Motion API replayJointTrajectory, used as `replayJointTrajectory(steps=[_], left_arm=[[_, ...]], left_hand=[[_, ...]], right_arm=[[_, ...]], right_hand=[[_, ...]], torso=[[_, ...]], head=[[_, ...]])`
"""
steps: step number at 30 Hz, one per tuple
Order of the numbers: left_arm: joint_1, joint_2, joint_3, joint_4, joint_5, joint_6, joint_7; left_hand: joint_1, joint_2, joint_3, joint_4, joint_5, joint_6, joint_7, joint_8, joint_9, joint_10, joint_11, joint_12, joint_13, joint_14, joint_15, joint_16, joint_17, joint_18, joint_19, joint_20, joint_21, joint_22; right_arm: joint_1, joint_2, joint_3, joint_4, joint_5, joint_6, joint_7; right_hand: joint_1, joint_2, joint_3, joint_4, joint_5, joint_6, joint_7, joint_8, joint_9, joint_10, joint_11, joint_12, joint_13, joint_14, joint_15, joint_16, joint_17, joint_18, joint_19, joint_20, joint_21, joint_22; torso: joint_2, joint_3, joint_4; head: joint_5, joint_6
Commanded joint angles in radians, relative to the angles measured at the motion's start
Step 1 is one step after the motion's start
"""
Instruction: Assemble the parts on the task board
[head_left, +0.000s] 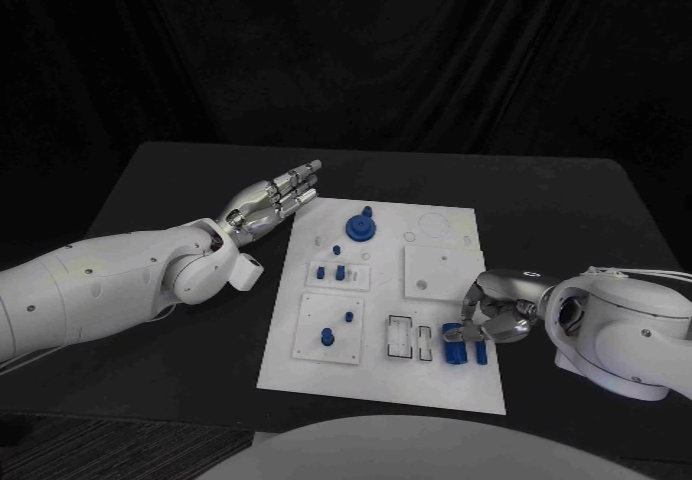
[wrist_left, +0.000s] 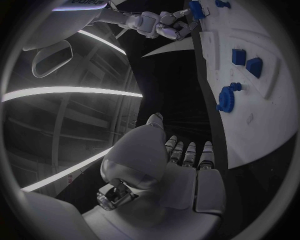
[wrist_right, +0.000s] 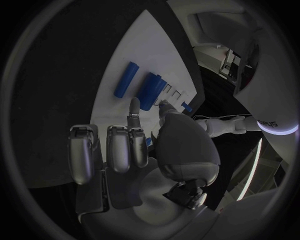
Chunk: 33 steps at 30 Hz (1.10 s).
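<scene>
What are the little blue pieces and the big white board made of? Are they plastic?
The small blue cylinder parts look like matte plastic: even solid colour, no metallic glint. The blue gear-shaped part looks the same. The flat white task board looks like smooth painted or plastic plate with a dull finish; the pictures cannot settle which.

I work at a black table (head_left: 173, 180) with rounded far corners. Behind it hangs a dark pleated curtain (head_left: 375, 70). A strip of dark ribbed floor (head_left: 116, 445) shows below.
</scene>
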Motion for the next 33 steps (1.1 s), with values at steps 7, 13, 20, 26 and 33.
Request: replayJointTrajectory(steps=[7, 13, 20, 26, 33], left_arm=[[-0.002, -0.001, 0.001, 0.004, 0.001, 0.023, 0.004], [-0.004, 0.001, 0.001, 0.002, 0.001, 0.031, -0.001], [-0.007, 0.000, 0.001, 0.001, 0.001, 0.036, -0.005], [-0.010, 0.000, 0.001, 0.001, 0.001, 0.042, -0.009], [-0.013, 0.000, 0.001, 0.002, 0.001, 0.048, -0.013]], left_hand=[[0.009, 0.005, 0.006, -0.002, 0.005, 0.002, 0.010, 0.004, 0.001, -0.002, 0.000, -0.007, -0.001, 0.001, 0.013, -0.004, -0.001, 0.016, 0.002, 0.016, -0.003, -0.001], [0.009, 0.006, 0.007, -0.001, 0.005, 0.004, 0.013, 0.004, 0.001, -0.002, 0.001, -0.007, -0.001, 0.001, 0.018, -0.004, -0.001, 0.017, 0.002, 0.024, -0.003, -0.001], [0.009, 0.007, 0.008, -0.001, 0.006, 0.008, 0.018, 0.005, 0.002, -0.002, 0.002, -0.007, -0.001, 0.001, 0.022, -0.004, -0.001, 0.019, 0.002, 0.028, -0.003, -0.001], [0.010, 0.007, 0.009, -0.002, 0.007, 0.009, 0.021, 0.005, 0.002, -0.002, 0.003, -0.007, -0.001, 0.001, 0.025, -0.004, -0.001, 0.020, 0.002, 0.031, -0.003, -0.001], [0.012, 0.008, 0.011, -0.004, 0.008, 0.008, 0.023, 0.005, 0.002, -0.002, 0.006, -0.007, -0.001, 0.001, 0.032, -0.004, -0.001, 0.022, 0.002, 0.035, -0.003, -0.001]], right_arm=[[-0.017, 0.015, 0.000, 0.002, -0.104, -0.032, -0.028], [-0.029, 0.026, 0.000, -0.004, -0.143, -0.019, -0.051], [-0.045, 0.047, 0.000, -0.014, -0.171, 0.002, -0.080], [-0.057, 0.075, 0.000, -0.024, -0.185, 0.000, -0.096], [-0.072, 0.094, 0.000, -0.032, -0.188, 0.003, -0.103]], right_hand=[[-0.059, -0.043, -0.016, 0.011, -0.090, -0.049, -0.011, 0.102, 0.199, 0.104, -0.020, 0.002, 0.263, 0.086, -0.020, 0.007, 0.156, -0.018, 0.097, -0.020, 0.004, 0.257], [-0.091, -0.051, -0.020, 0.011, -0.091, -0.045, -0.015, 0.120, 0.232, 0.104, -0.024, 0.002, 0.263, 0.086, -0.024, 0.006, 0.154, -0.018, 0.096, -0.023, 0.003, 0.256], [-0.093, -0.048, -0.016, 0.010, -0.090, -0.051, -0.016, 0.119, 0.240, 0.104, -0.025, 0.002, 0.263, 0.084, -0.026, 0.002, 0.143, -0.015, 0.091, -0.025, -0.006, 0.253], [-0.084, -0.033, -0.006, 0.008, -0.087, -0.053, -0.016, 0.120, 0.250, 0.104, -0.026, 0.002, 0.263, 0.083, -0.027, -0.001, 0.138, -0.014, 0.090, -0.026, -0.009, 0.252], [-0.084, -0.017, 0.001, 0.008, -0.086, -0.055, -0.016, 0.119, 0.258, 0.104, -0.027, 0.002, 0.263, 0.080, -0.028, -0.007, 0.124, -0.012, 0.086, -0.027, -0.015, 0.249]], torso=[[0.000, -0.0002, 0.0007], [-0.001, 0.0006, 0.0019], [-0.001, 0.0005, 0.0010], [-0.002, 0.0006, 0.0004], [-0.002, 0.0005, 0.0018]], head=[[-0.002, 0.000], [-0.002, 0.000], [-0.002, 0.000], [-0.006, 0.000], [-0.006, 0.000]])
